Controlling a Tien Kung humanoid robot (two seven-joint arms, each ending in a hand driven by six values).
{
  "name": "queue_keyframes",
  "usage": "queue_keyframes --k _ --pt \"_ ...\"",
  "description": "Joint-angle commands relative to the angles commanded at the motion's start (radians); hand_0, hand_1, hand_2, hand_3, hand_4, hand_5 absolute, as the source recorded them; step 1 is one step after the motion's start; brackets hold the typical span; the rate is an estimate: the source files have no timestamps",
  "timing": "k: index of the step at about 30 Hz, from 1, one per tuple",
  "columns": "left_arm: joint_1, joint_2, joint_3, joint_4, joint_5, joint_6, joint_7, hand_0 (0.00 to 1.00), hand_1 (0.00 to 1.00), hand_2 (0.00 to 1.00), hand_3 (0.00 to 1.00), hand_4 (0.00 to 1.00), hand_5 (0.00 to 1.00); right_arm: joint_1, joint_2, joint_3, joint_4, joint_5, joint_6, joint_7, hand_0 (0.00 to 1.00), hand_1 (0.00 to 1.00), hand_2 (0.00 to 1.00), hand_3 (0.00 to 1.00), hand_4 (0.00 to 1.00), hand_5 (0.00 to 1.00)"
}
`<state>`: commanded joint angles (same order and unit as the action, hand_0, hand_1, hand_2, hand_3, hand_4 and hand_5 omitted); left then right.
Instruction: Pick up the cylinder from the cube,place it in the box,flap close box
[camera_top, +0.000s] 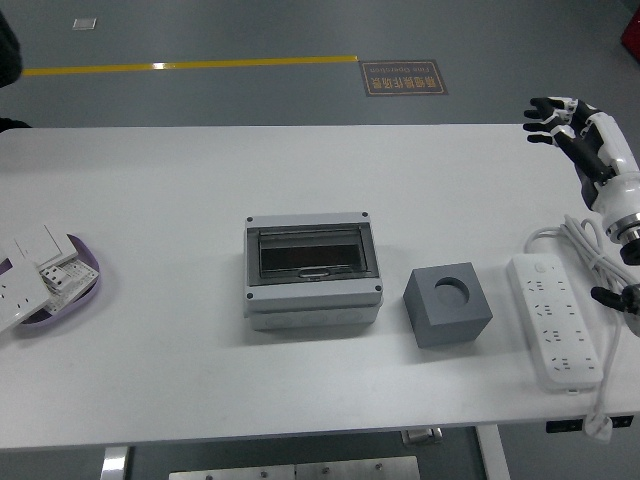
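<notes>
Box shut at table centre; cylinder not visible.

The grey box sits with its clear flap down, and the grey cube just right of it shows an empty round socket. The right hand hovers beyond the far right table corner, fingers spread, grasping nothing. A white power strip lies right of the cube.
</notes>
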<state>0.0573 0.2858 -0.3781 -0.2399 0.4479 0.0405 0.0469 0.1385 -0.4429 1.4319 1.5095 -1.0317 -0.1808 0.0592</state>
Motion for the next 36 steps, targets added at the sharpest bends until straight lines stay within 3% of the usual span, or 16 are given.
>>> queue_keyframes --k 5,14,36 --pt "0.004 0.005 0.004 0.001 -0.004 -0.001 -0.001 0.593 0.627 0.619 0.636 0.694 0.226 -0.004 0.015 0.011 -0.033 0.029 -0.012 0.026 0.66 0.645 0.65 0.651 0.764 0.57" --pt "0.008 0.009 -0.004 0.001 0.003 -0.002 -0.003 0.592 0.626 0.619 0.636 0.695 0.226 -0.02 0.039 0.029 -0.032 0.057 -0.034 0.057 0.665 0.652 0.65 0.646 0.765 0.561" --pt "0.007 0.013 -0.028 0.0 0.016 -0.004 -0.005 0.593 0.626 0.619 0.637 0.695 0.227 -0.036 0.031 0.051 -0.004 0.102 -0.051 0.071 0.708 0.666 0.653 0.649 0.788 0.551"
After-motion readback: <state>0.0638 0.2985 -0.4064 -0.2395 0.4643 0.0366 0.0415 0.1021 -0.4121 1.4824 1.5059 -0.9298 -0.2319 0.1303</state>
